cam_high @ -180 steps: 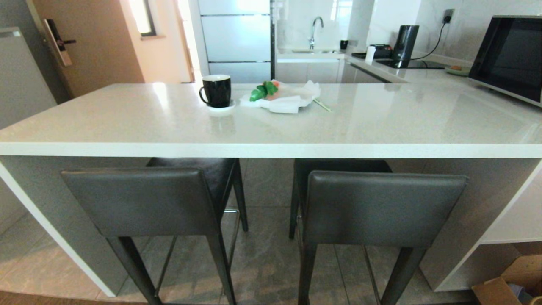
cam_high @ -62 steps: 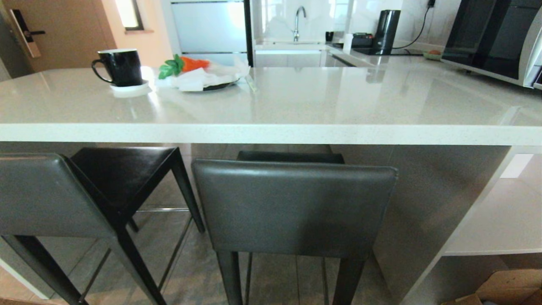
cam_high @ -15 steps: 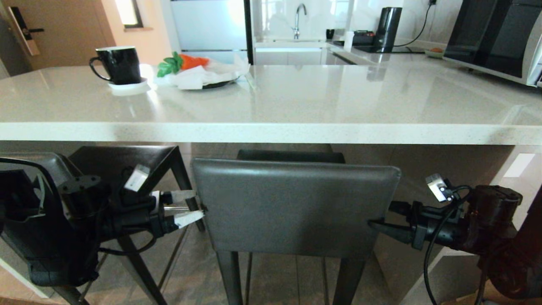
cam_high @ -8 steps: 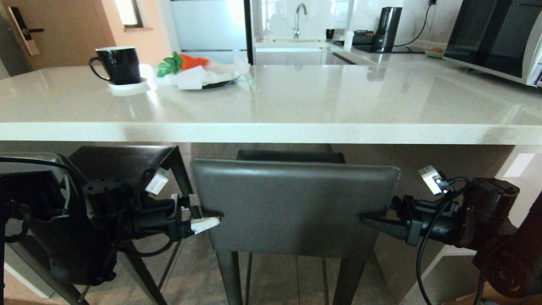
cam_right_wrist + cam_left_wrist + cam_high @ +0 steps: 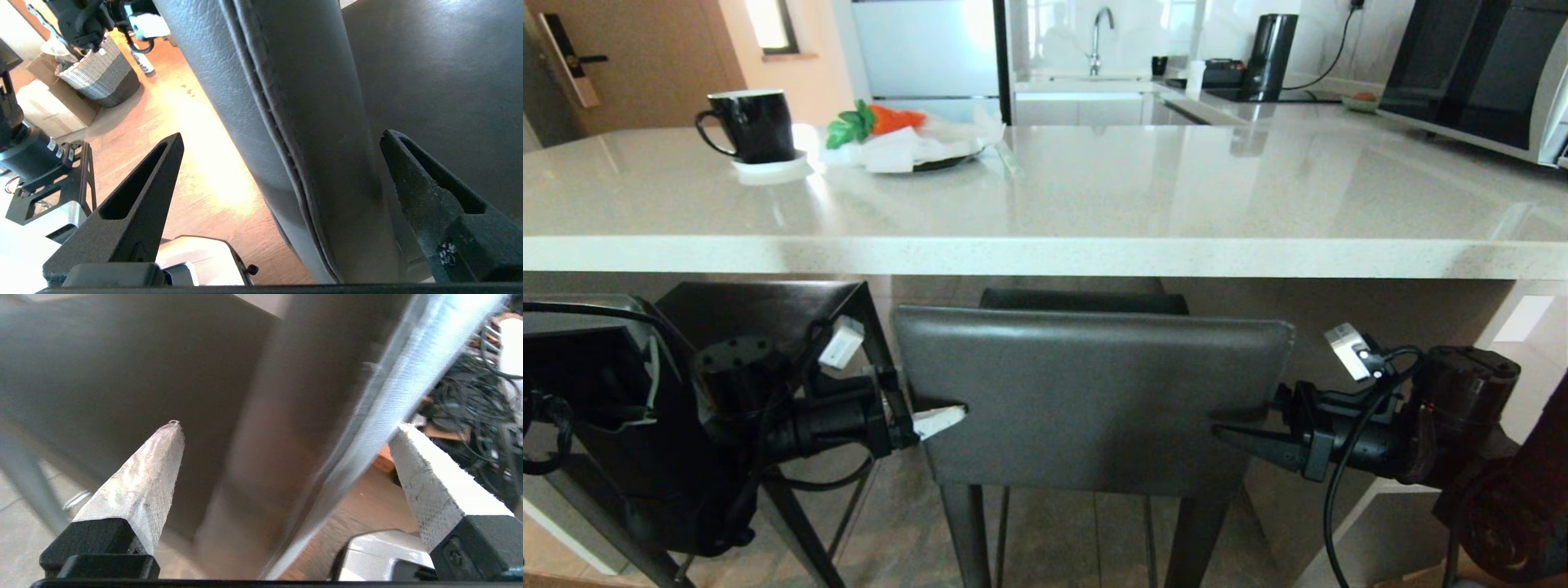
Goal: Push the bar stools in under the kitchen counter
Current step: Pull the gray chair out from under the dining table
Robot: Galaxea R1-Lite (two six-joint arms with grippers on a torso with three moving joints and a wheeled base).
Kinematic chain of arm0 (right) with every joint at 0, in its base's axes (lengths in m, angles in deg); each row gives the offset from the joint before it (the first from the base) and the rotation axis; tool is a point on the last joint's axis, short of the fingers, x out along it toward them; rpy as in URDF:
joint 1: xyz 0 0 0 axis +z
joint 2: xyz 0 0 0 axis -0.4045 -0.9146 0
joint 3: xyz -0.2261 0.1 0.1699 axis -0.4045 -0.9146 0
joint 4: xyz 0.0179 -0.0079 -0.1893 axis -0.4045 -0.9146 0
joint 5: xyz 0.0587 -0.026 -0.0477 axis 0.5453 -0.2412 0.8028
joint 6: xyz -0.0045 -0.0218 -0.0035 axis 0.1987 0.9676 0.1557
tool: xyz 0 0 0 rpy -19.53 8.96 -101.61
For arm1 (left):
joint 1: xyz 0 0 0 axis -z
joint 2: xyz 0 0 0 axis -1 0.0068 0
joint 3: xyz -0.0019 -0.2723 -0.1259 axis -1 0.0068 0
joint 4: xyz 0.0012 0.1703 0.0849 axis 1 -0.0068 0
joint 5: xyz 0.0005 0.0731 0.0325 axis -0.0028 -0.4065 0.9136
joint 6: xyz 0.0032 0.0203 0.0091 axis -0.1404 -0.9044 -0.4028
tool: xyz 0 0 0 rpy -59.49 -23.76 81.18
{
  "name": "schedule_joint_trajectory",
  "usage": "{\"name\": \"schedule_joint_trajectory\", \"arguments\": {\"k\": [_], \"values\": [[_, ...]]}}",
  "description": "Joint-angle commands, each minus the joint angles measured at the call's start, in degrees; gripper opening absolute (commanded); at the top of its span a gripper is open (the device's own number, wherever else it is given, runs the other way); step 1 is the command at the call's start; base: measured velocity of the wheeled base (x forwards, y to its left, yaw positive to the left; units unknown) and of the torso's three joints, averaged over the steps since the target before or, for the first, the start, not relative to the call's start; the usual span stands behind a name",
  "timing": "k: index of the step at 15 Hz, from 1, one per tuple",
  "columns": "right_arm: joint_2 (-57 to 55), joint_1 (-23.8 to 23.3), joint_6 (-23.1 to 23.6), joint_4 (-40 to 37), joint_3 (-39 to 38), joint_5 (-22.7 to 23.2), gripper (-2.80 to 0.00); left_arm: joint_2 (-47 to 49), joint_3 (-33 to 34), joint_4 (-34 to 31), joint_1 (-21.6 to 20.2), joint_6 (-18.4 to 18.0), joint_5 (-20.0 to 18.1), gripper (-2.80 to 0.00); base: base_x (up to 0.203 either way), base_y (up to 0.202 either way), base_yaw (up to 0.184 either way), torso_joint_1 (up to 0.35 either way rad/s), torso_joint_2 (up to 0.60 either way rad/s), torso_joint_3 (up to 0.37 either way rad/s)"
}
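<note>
Counter-side stool backrest (image 5: 1094, 400) between open pincers

Both grippers at the backrest edges of the right bar stool (image 5: 1094, 400), stool sits at the kitchen counter (image 5: 1045, 257).

Left gripper (image 5: 931, 420) at the backrest's left edge, one white fingertip over its near face. Right gripper (image 5: 1233, 437) at the right edge, dark finger on the near face. Seat is mostly under the slab. Left bar stool (image 5: 768, 310) stands angled, partly hidden by the left arm. Black mug (image 5: 752, 124) and plate with carrot toy (image 5: 894, 139) far left on top.
</note>
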Motion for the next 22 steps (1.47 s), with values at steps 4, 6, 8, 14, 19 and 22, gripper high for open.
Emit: {"name": "schedule_joint_trajectory", "arguments": {"k": [4,6,8,14,19,22], "values": [[-0.6,0.0,0.2,0.5,0.4,0.4,0.0,-0.2,1.8,0.5,0.8,0.0,-0.5,0.0,0.0,0.0,0.0,0.002,0.01,0.001],[-1.2,0.4,0.2,0.5,0.5,0.3,0.0,0.1,2.8,0.5,1.3,-0.1,-0.6,0.0,0.0,0.0,0.0,0.0,0.0,0.0],[-1.4,0.8,0.2,0.5,0.7,0.3,0.0,0.1,2.5,0.5,1.2,-0.2,-0.6,0.0,0.0,0.0,0.0,0.0,0.0,0.0],[-2.1,0.9,0.3,0.5,1.3,0.3,0.0,1.9,3.3,0.5,0.7,-3.7,-0.5,0.0,-0.041,0.0,0.001,0.003,0.0,0.002],[-2.5,0.9,0.3,0.5,1.3,0.2,0.0,2.6,2.8,0.5,0.9,-4.3,-0.6,0.0,-0.193,0.0,-0.001,0.002,0.0,0.005],[-2.8,0.9,0.3,0.5,1.4,0.2,0.0,3.5,3.2,0.5,0.2,-4.7,-0.6,0.0,-0.19,0.0,-0.001,0.004,0.0,0.003]]}}
